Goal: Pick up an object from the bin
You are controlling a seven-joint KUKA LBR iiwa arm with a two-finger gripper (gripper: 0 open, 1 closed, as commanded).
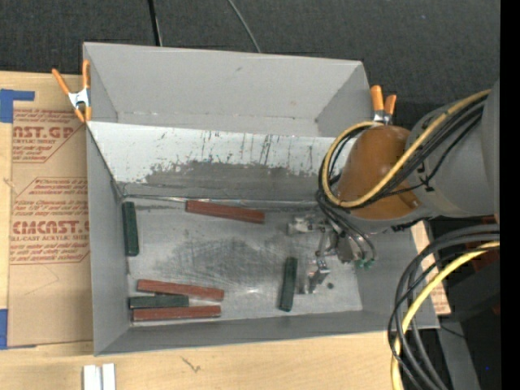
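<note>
Short dark green flat stick [287, 284] lies front-right on the floor of the grey metal bin [219, 88]. The gripper [315, 276] is down just beside it on the right, and whether it's spread or closed, can't tell. A long reddish-brown stick [225, 211] lies behind, and three more sticks [175, 301] are bunched front-left.

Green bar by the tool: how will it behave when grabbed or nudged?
The green bar looks straight and flat-sided, so it is probably stiff and unlikely to roll. Long and thin: gripped near an end, it may swing. It lies alone on the floor beside the tool, so a nudge should slide it.
</note>
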